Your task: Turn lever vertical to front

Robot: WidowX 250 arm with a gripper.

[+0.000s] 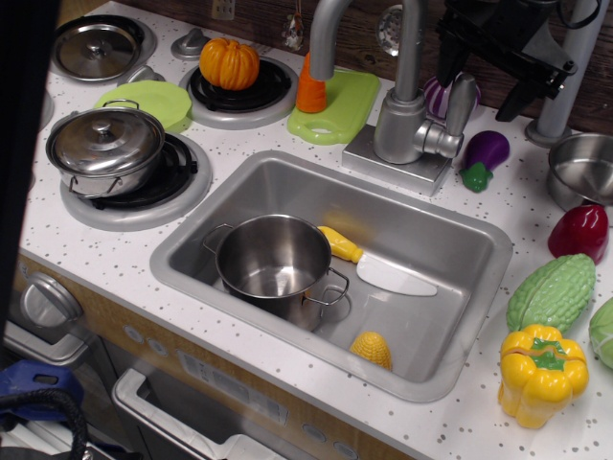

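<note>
The lever [462,100] is a small flat silver paddle that stands upright on the right side of the faucet body [398,128], joined to it by a short stub [440,143]. The curved faucet spout [324,29] rises behind the sink. My black gripper [485,75] is above and to the right of the lever, at the top edge of the view. Its fingers [522,100] are spread apart and hold nothing. It does not touch the lever.
The sink [479,240] holds a steel pot [274,260], a toy knife [378,267] and a corn piece [372,349]. A purple eggplant [484,154] lies right of the faucet. A grey pole [567,77], a steel bowl [581,169] and toy vegetables [542,372] are at the right.
</note>
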